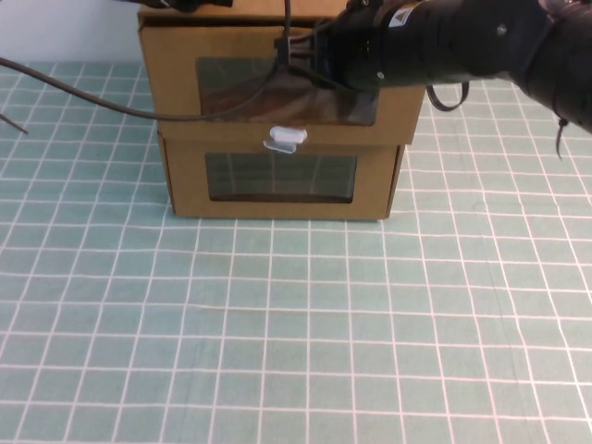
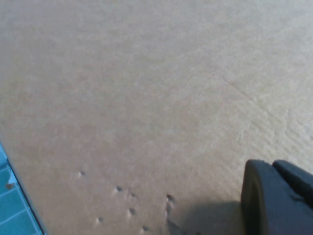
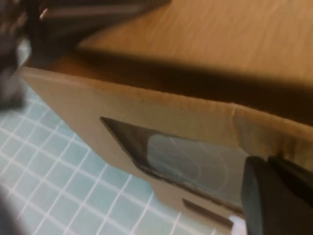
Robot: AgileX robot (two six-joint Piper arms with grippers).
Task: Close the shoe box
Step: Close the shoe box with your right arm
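The shoe box [image 1: 282, 79] is the upper of two stacked brown cardboard boxes, with a clear window [image 1: 277, 88] and a small white pull tab [image 1: 284, 139] just below it. Its front stands out a little wider than the box beneath. My right gripper [image 1: 303, 54] hangs on its black arm right in front of the shoe box's window, near the top edge. In the right wrist view my right gripper [image 3: 276, 196] is close to the box front [image 3: 98, 107] and window [image 3: 195, 161]. My left gripper [image 2: 276, 200] is close over a plain cardboard face [image 2: 146, 98]; it is mostly out of the high view.
The matching lower box [image 1: 277, 176] sits on a green checked mat [image 1: 296, 324]. A black cable [image 1: 83, 92] runs from the left across the upper box front. The black right arm [image 1: 481, 46] covers the upper right corner.
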